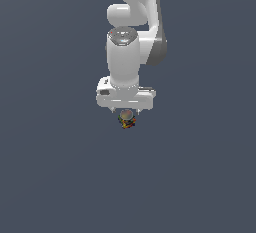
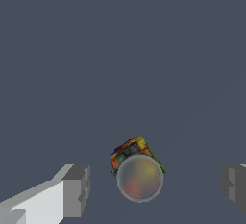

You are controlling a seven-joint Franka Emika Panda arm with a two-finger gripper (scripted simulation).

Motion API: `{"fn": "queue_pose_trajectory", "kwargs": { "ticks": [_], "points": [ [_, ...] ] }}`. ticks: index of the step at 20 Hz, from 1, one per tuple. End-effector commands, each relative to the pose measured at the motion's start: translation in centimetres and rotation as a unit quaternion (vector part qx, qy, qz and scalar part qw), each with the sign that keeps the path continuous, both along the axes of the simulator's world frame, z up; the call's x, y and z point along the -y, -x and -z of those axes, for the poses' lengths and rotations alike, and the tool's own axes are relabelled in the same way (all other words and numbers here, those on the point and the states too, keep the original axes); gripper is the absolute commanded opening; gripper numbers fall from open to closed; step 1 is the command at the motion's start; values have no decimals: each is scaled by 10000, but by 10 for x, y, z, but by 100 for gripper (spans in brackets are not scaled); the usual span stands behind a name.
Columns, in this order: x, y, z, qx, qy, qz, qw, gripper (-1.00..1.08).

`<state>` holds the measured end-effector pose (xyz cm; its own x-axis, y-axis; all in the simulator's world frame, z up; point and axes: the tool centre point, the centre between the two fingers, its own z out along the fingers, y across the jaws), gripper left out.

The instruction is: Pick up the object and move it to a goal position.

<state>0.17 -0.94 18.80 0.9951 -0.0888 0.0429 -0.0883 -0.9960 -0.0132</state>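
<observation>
The object (image 1: 127, 119) is a tiny dark lump with red, yellow and green patches and a pale greyish rounded top, lying on the flat grey-blue floor. My white gripper (image 1: 125, 111) hangs directly over it, and the hand hides the fingers almost entirely in the exterior view. In the wrist view the object (image 2: 138, 169) lies between the two grey fingertips (image 2: 77, 189), with a clear gap on each side. The gripper (image 2: 156, 189) is open and holds nothing.
The white arm (image 1: 132, 32) rises toward the top of the exterior view. Around it the plain grey-blue floor (image 1: 50, 177) stretches in every direction.
</observation>
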Motion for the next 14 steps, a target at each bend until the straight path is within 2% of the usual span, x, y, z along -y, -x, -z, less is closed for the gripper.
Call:
{"fn": "queue_pose_trajectory", "kwargs": {
  "ticks": [1, 7, 14],
  "points": [
    [0, 0, 0, 3, -2, 6, 10000, 100],
    [0, 1, 3, -3, 5, -87, 10000, 100],
    [0, 9, 15, -34, 35, -512, 9987, 100]
  ]
}}
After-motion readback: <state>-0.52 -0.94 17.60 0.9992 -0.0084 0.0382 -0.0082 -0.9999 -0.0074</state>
